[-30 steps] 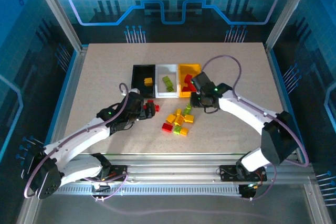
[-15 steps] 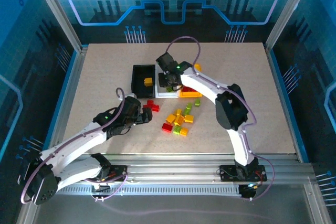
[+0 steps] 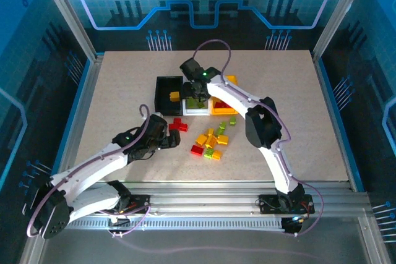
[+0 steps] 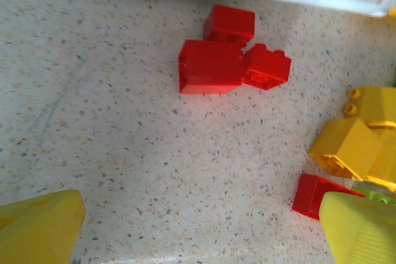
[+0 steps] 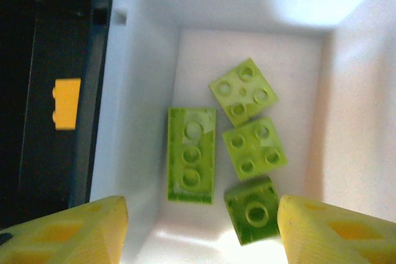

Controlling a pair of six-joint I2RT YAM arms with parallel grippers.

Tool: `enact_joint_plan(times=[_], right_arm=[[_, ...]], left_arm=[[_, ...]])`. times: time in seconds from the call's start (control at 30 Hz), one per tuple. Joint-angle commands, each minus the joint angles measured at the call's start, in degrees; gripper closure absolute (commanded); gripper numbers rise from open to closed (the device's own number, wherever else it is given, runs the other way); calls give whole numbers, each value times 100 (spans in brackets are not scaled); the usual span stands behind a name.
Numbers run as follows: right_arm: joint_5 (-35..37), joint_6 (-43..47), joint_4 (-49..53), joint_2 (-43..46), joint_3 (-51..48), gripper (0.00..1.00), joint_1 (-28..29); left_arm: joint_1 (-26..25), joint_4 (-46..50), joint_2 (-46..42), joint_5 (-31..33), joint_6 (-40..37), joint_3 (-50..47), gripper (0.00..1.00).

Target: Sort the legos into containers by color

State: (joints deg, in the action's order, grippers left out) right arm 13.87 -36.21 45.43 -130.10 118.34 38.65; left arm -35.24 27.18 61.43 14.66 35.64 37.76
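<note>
My right gripper (image 5: 201,233) hangs open over the white bin (image 5: 142,85). Several lime green legos lie in that bin, the smallest (image 5: 252,214) right beside my right finger (image 5: 337,233), with no grip on it. In the top view this gripper (image 3: 198,98) sits between the black bin (image 3: 168,80) and the yellow-orange bin (image 3: 224,81). One orange-yellow lego (image 5: 67,103) lies in the black bin (image 5: 49,41). My left gripper (image 4: 198,233) is open over bare table, short of three red legos (image 4: 210,66). Yellow legos (image 4: 346,146) and another red one (image 4: 312,195) lie to its right.
A mixed pile of red, yellow and green legos (image 3: 210,140) lies in front of the bins. A single green lego (image 3: 233,119) sits right of it. The red cluster (image 3: 179,125) lies just ahead of my left gripper (image 3: 175,135). The right arm arches across the table's middle.
My right arm swung left from in front of the yellow-orange bin to over the white bin and opened its jaws; a green lego now lies below them. The left gripper shifted slightly.
</note>
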Motion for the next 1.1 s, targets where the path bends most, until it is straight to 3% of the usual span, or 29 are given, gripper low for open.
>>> enact_joint_plan(times=[0.0, 0.27, 0.43, 0.67, 1.07], right_arm=[[-58, -193, -307, 1066, -781, 33, -24], [-262, -582, -1128, 2776, -3313, 32, -265], [-235, -697, -1299, 3450, -4180, 32, -392], [-223, -755, -1370, 3873, -4674, 32, -475], [-119, -760, -1355, 4102, -4742, 33, -534]], left_arm=[[-62, -162, 368, -557, -323, 328, 2], [-1405, -268, 1912, -310, -508, 938, 1], [-1810, -397, 2585, 170, -667, 1218, 6], [-1873, -363, 3200, 555, -794, 1454, 9], [-1635, -629, 3670, 148, -782, 1503, 34]])
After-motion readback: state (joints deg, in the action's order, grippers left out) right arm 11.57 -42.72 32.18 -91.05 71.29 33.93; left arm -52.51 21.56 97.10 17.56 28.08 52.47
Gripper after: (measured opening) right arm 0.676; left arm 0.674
